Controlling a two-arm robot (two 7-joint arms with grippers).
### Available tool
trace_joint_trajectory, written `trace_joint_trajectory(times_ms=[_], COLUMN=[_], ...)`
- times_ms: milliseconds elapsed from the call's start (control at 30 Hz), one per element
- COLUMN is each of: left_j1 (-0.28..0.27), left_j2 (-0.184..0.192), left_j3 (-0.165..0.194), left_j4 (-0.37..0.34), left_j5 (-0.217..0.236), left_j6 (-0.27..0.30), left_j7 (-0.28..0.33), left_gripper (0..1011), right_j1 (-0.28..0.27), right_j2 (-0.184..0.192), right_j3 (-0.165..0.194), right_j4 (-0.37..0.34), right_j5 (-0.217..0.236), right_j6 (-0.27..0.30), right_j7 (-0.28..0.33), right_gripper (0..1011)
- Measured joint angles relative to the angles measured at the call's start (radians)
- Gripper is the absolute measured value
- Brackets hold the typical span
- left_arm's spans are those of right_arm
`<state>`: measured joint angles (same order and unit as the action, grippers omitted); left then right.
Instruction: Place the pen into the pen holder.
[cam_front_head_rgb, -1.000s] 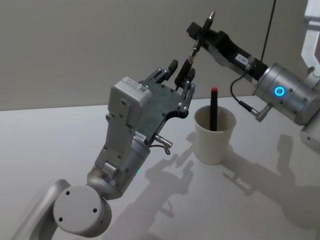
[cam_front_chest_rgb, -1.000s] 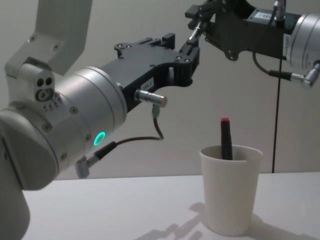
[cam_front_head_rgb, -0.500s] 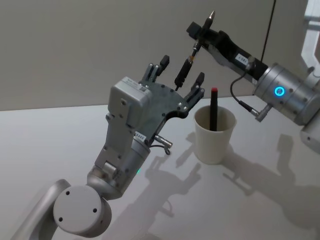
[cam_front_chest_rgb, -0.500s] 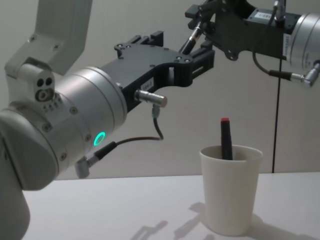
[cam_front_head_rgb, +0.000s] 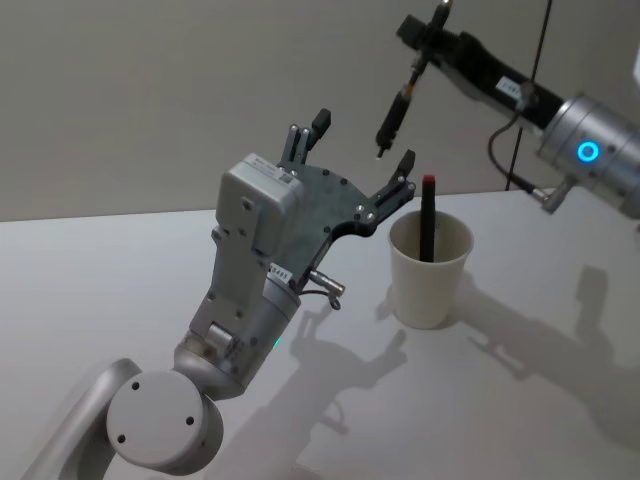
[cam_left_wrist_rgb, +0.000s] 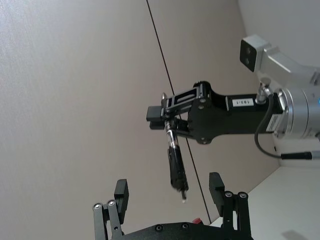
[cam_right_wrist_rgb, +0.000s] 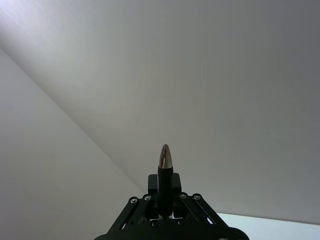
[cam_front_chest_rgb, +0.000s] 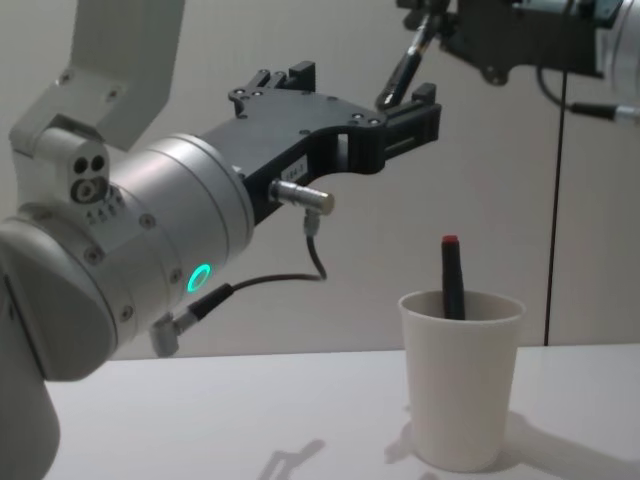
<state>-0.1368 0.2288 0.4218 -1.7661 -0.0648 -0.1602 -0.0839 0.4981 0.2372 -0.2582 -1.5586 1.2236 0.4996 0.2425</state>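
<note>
head view: the right gripper (cam_front_head_rgb: 428, 38), clamped on a black pen (cam_front_head_rgb: 397, 109), hangs above the pen holder (cam_front_head_rgb: 429, 268); the left gripper (cam_front_head_rgb: 358, 165), fingers spread and empty, sits just beside the cup's rim.

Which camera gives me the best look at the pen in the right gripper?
The left wrist view: the pen hangs full-length from the right gripper, unobstructed. Head view shows it smaller; in chest view the left gripper crowds it; right wrist view shows just one end.
</note>
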Motion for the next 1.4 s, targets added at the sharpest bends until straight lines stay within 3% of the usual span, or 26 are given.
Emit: trace_joint_trajectory(times_ms=[433,800,1200,1400], left_j1=[0.000,0.001,0.012,0.016], left_j2=[0.000,0.001,0.017,0.028], left_j3=[0.000,-0.001,-0.015,-0.025], left_j4=[0.000,-0.001,-0.043,-0.066], left_j5=[0.000,0.002,0.059,0.086], left_j6=[0.000,0.003,0.094,0.148], left_j7=[0.000,0.001,0.059,0.083], left_gripper=[1001,1001,1001,1001], right_j1=[0.036,0.034,0.003,-0.014], right_j2=[0.071,0.126,0.175,0.197], right_j3=[0.035,0.038,0.011,-0.014], right_j4=[-0.060,-0.113,-0.163,-0.185], right_j5=[-0.104,-0.208,-0.335,-0.428], right_j6=[0.063,0.125,0.183,0.213], right_j7=[-0.038,-0.052,-0.047,-0.040], right_gripper=[131,132,131,132])
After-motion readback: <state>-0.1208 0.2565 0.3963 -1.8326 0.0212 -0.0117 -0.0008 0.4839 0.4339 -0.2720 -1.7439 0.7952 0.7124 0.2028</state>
